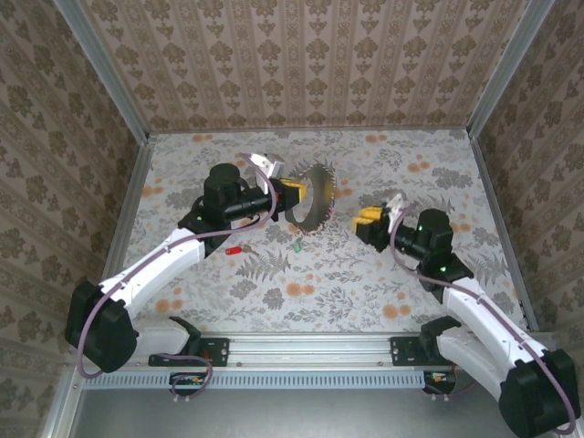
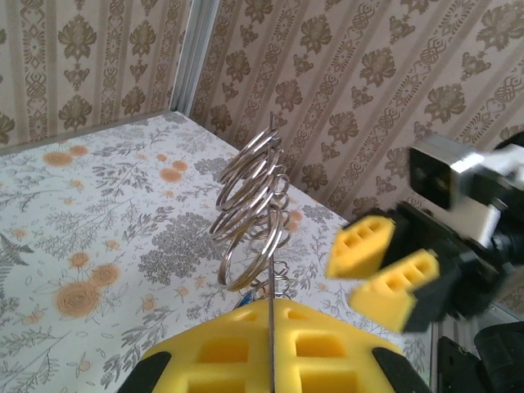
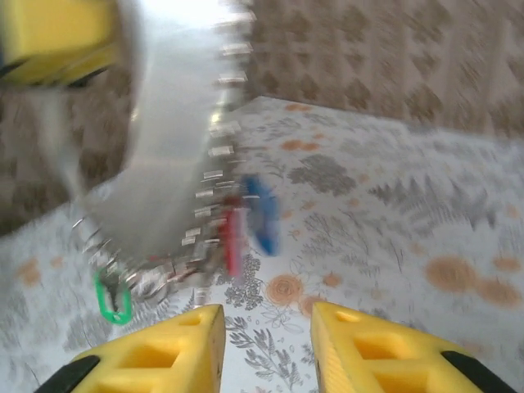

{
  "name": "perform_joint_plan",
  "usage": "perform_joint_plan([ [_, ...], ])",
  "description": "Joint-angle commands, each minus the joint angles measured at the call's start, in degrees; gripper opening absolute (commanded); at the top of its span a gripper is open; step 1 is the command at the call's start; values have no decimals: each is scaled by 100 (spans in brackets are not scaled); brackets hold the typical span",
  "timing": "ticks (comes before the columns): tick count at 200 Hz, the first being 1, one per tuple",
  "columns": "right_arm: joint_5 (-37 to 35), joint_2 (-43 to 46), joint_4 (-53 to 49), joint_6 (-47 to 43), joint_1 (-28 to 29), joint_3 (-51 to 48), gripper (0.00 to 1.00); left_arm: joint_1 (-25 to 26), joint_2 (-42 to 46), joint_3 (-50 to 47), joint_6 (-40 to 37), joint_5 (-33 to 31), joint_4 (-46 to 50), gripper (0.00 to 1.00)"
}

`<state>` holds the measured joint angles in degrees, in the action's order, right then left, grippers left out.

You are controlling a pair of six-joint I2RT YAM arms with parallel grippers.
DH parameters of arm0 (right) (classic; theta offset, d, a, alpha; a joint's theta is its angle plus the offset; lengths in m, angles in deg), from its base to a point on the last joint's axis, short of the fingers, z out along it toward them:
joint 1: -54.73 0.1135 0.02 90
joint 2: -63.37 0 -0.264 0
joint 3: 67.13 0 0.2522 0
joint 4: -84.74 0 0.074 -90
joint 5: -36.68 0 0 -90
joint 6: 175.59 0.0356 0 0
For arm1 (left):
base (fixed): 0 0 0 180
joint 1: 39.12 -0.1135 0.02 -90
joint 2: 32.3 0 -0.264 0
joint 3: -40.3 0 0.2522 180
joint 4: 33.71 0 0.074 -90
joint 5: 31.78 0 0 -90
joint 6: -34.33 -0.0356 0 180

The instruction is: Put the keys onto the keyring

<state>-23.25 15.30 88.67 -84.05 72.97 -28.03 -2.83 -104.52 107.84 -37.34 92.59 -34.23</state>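
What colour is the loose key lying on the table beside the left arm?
Red: the loose key shows best in the top external view.

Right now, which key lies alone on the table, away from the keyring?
The red key by the left arm; the green, blue and other red cluster at the keyring.

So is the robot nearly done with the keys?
Nearly. A blue key, a red key and a green key seem to hang from the keyring, which the left gripper holds up. A second red key lies on the table, not yet on. The right gripper is open, empty.
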Motion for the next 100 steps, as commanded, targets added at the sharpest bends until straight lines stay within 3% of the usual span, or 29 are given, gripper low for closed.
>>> perform_joint_plan([
  [1,-582,308,544,-1700,649,-289,30,5,231,227,-237,387,-709,0],
  [41,-1307,228,1185,-2340,1300,-498,30,96,253,239,-259,500,-1129,0],
  [100,-1588,-34,1842,-2526,1674,-644,29,264,279,295,-376,551,-1324,0],
])
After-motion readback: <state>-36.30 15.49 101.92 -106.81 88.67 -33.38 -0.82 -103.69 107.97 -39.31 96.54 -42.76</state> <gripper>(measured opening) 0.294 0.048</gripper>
